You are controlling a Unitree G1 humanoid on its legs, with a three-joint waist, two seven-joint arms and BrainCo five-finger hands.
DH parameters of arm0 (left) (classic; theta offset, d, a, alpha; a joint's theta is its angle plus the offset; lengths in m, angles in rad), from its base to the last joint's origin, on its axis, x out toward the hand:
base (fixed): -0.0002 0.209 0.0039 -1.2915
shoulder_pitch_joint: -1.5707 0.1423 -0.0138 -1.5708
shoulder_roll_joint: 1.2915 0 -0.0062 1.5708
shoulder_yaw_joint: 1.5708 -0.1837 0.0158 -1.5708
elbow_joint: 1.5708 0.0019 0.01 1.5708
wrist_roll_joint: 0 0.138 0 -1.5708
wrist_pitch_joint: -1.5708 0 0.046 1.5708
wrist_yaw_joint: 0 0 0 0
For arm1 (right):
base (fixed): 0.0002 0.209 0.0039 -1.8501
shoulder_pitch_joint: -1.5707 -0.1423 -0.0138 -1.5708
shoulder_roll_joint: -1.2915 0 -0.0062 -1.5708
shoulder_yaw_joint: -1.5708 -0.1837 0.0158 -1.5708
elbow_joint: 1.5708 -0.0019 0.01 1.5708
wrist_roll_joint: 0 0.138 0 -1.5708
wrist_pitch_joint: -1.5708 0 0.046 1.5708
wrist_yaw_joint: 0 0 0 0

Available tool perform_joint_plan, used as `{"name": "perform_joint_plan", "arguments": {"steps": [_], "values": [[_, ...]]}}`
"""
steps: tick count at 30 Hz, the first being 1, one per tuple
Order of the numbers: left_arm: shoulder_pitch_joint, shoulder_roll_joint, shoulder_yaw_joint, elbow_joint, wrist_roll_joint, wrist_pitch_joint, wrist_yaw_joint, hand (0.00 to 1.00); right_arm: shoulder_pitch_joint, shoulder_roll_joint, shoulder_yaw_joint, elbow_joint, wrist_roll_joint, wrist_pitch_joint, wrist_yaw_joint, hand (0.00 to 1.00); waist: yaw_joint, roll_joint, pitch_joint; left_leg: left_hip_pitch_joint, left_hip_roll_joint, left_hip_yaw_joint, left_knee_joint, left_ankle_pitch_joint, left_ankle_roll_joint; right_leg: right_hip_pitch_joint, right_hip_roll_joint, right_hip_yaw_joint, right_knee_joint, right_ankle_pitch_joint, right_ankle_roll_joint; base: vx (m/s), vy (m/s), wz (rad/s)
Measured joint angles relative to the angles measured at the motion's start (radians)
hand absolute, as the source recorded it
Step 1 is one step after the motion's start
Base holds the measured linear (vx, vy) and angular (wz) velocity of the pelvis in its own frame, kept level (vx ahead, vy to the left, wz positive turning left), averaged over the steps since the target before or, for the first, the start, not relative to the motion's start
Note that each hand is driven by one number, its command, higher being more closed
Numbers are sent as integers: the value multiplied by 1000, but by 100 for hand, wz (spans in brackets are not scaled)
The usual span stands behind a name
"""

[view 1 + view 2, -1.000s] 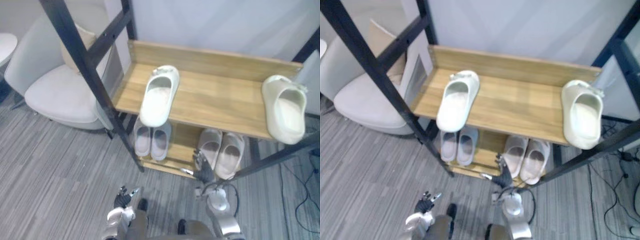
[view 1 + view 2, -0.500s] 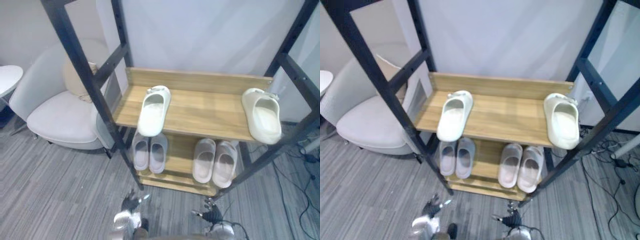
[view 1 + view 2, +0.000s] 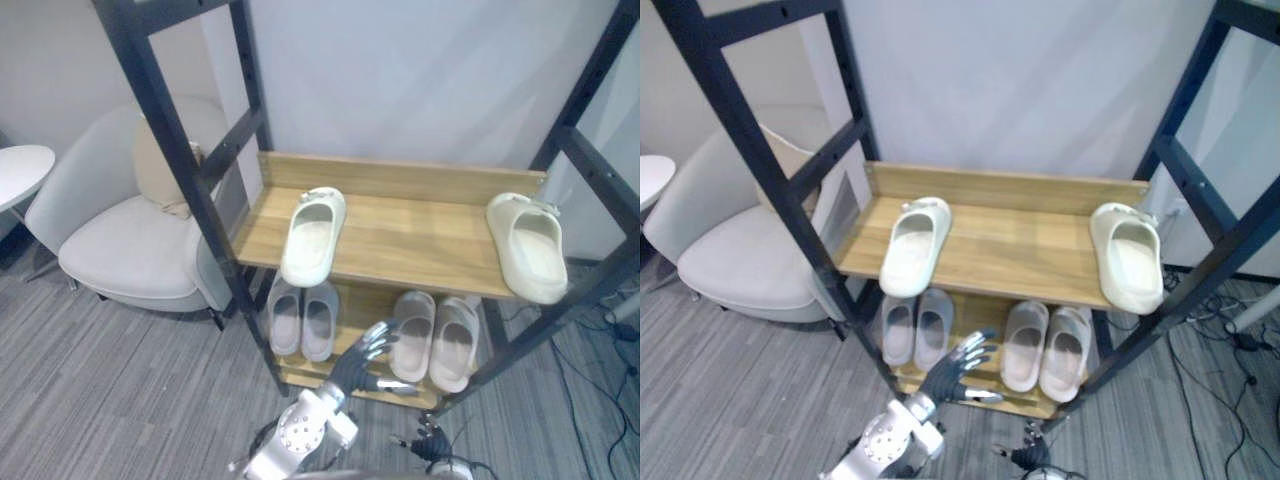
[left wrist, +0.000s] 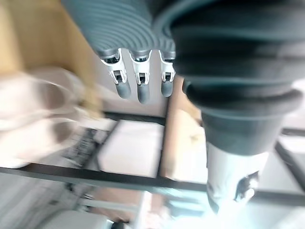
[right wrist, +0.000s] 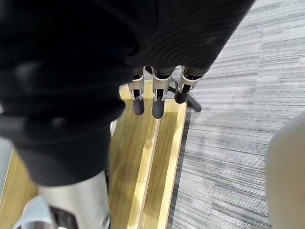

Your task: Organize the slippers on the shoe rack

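Far behind, a plain pale wall (image 3: 400, 80). Underfoot, grey striped carpet (image 3: 110, 370). Left of the shoe rack (image 3: 420, 225), a light grey armchair (image 3: 130, 245) on dark legs, a beige cushion (image 3: 160, 175) propped against its back. Farther left, at the edge, part of a round white table (image 3: 20, 170). Lit softly and evenly.

You lose the rack's (image 3: 187, 178) posts at the top edge. The far ends of the right pair (image 3: 437, 338) show just below its upper shelf (image 3: 410, 220). Below the rack's front, your right hand (image 3: 430, 446) is tiny and clipped by the bottom edge. In the left wrist view, the slippers (image 4: 33, 119) by the rack are blurred; which pair is unclear.
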Motion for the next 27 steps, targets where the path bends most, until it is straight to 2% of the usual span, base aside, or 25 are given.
{"name": "perform_joint_plan", "arguments": {"steps": [7, 13, 16, 22, 24, 27], "values": [[-35, 9, -16, -133, -41, -5, 17, 0, -2, -24, 41, 0, -2, 0, -7, 0, 1, -2, -8, 1, 1, 29, 19, -17, 3, -2, 2, 26, 0, 2, -1, 7, 0, -10], [-65, 22, 8, -312, -57, -11, 77, 0, 0, -24, 50, 12, -3, 1, -7, 0, 0, -10, -36, 0, -1, 36, 38, -29, 8, 1, 0, 35, -6, 6, 1, -14, 4, -4], [-117, 10, 77, -350, -55, -25, 124, 0, -3, -25, 50, 32, -3, 2, -7, 0, 1, -7, -50, -5, -1, 34, 41, -29, 8, 2, 0, 34, -15, 13, 3, -41, 2, 1], [-245, -2, 312, -342, 23, -27, 207, 0, -1, -25, 52, 32, -3, 4, -2, 0, 0, -4, -59, -11, -3, 31, 46, -28, 9, 1, 1, 33, -17, 18, 4, 0, 0, 0], [-283, 5, 391, -315, 48, -25, 237, 0, -1, -25, 51, 32, -4, 12, 5, 0, 0, -6, -64, -11, -4, 31, 46, -28, 9, 0, 1, 33, -17, 18, 4, 0, 0, 0], [-327, 42, 450, -260, 64, -15, 257, 0, -1, -27, 49, 31, -4, 15, 17, 0, -2, -6, -68, -13, -3, 31, 46, -28, 9, -1, 1, 33, -18, 18, 4, 0, 0, 0]]}}
